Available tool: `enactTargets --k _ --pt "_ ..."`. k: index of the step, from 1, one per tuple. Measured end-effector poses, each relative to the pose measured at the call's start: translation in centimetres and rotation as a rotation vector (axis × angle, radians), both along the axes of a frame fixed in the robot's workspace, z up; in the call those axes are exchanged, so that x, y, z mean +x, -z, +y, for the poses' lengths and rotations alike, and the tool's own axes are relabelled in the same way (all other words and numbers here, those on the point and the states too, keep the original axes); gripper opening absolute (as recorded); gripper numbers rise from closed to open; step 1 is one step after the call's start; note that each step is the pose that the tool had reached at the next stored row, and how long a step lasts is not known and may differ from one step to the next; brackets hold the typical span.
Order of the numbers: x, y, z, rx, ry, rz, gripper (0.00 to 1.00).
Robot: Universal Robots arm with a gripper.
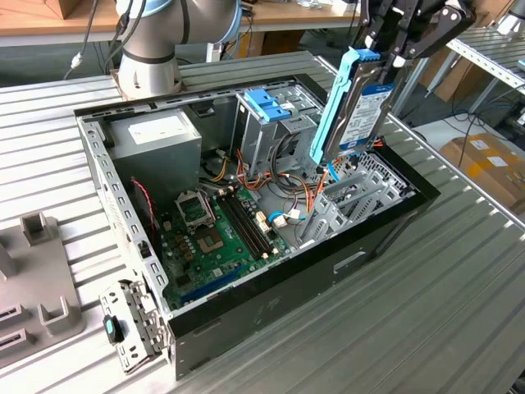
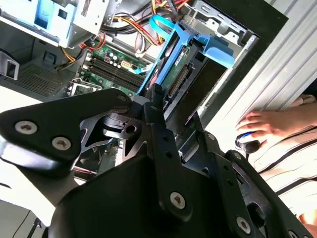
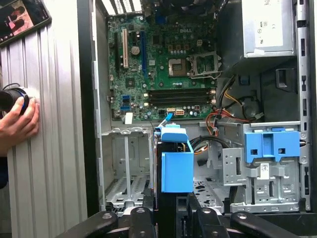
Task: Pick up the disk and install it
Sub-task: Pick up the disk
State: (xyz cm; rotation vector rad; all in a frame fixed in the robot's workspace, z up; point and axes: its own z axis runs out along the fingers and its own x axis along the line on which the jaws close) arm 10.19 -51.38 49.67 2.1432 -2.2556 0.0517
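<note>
**Hand** (image 1: 387, 51): black linkage type, hanging at 1 o'clock in the exterior view. It is clenching the upper end of the disk, and in both wrist views (image 2: 157, 101) (image 3: 166, 214) it is closing on the disk's flat faces.

**Disk** (image 1: 358, 107): silver drive with a white-and-blue label in a light-blue carrier. It is being carried on edge and nearly upright, its upper end leaning toward the exterior view's right. Its lower end is dipping into the computer case, just above the drive bay (image 1: 354, 197) and near orange and blue cables. Whether it is touching the bay cannot be told. The carrier is also showing in both wrist views (image 2: 218, 49) (image 3: 177, 171).

**Computer case** (image 1: 271, 316): open, lying on its side on the ribbed metal surface (image 1: 426, 328).

**Contents:**
- motherboard (image 1: 215, 238), sitting at 7 o'clock from the disk
- grey power-supply box (image 1: 156, 135), sitting at 9 o'clock from the disk
- blue bracket (image 1: 267, 103) atop the tall cage, standing just beside the disk at 9 o'clock

**Person's fingers** (image 3: 22, 119): resting on a small dark round object on the surface beside the case.
</note>
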Motion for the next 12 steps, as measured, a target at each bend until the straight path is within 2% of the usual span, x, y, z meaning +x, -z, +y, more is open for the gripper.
enactTargets --k 1,3,12 --pt "0.01 0.0 -0.27 0.0 0.0 0.0 0.35" --pt "0.02 0.0 -1.33 0.0 0.0 0.0 0.35" --pt "0.05 0.0 -3.55 0.0 0.0 0.0 0.35"
